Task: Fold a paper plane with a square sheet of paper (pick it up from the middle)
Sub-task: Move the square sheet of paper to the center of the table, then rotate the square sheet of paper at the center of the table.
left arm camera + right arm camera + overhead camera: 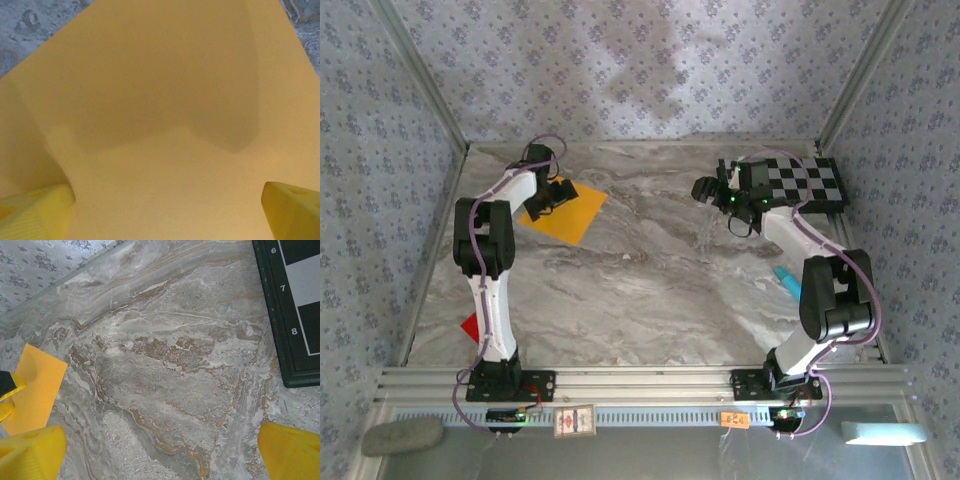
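The square sheet of paper [570, 220] lies flat and orange-yellow on the marble table at the back left. My left gripper [554, 194] hangs low over its back-left part. In the left wrist view the sheet [160, 100] spreads under the open gripper [165, 215], whose yellow fingertips [35, 212] stand wide apart just above or on it; I cannot tell if they touch. My right gripper [708, 188] is at the back right, open [160, 455] over bare marble, with one corner of the sheet [35, 390] at its left.
A black-and-white checkerboard [800, 180] [295, 310] lies at the back right, just beside my right gripper. A small red triangular piece [470, 325] sits near the left edge and a light blue item [787, 280] by the right arm. Patterned walls enclose the table.
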Robot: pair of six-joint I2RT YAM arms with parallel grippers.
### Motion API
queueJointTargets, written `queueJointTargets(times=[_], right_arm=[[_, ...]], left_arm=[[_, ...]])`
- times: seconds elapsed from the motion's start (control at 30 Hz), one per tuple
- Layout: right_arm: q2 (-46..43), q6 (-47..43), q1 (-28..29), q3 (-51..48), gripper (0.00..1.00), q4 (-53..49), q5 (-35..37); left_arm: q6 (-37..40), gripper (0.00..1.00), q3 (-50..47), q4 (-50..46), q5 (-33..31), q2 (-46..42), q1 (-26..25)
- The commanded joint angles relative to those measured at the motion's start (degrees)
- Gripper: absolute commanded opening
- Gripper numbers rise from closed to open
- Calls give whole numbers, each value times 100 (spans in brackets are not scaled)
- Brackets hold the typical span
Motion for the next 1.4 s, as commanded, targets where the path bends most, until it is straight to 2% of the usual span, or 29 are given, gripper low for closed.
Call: queueJointTargets(times=[0.0, 0.23, 0.47, 0.57, 0.67, 0.8, 0.93, 1.1, 1.37], right_arm=[[148, 53, 51, 206, 100, -235, -9], [253, 17, 104, 210, 100, -343, 27], [222, -67, 142, 77, 100, -455, 53], [208, -65, 180, -12, 100, -476, 36], [195, 116, 230, -199, 93, -336, 7], [417, 232, 505, -147, 79, -217, -318], [1026, 203, 975, 337, 65, -414, -580], [1839, 143, 1477, 1213, 58, -715, -579], [2981, 37, 1914, 2554, 57, -1416, -271]], left_arm=[[-168, 97, -459, -225, 415, -17, -241], [200, 96, -1306, -212, 400, -482, -1172], [1339, 95, -1882, -74, 631, -766, -2315], [1887, 94, -1937, 5, 949, -879, -2557], [2028, 94, -1871, 45, 1070, -1118, -2561], [1359, 95, -1893, 209, 1058, -1705, -2510], [280, 95, -2270, 503, 674, -2300, -2488], [-746, 96, -2939, 866, 558, -2800, -2326], [-1236, 97, -3493, 1321, 650, -3200, -2092]])
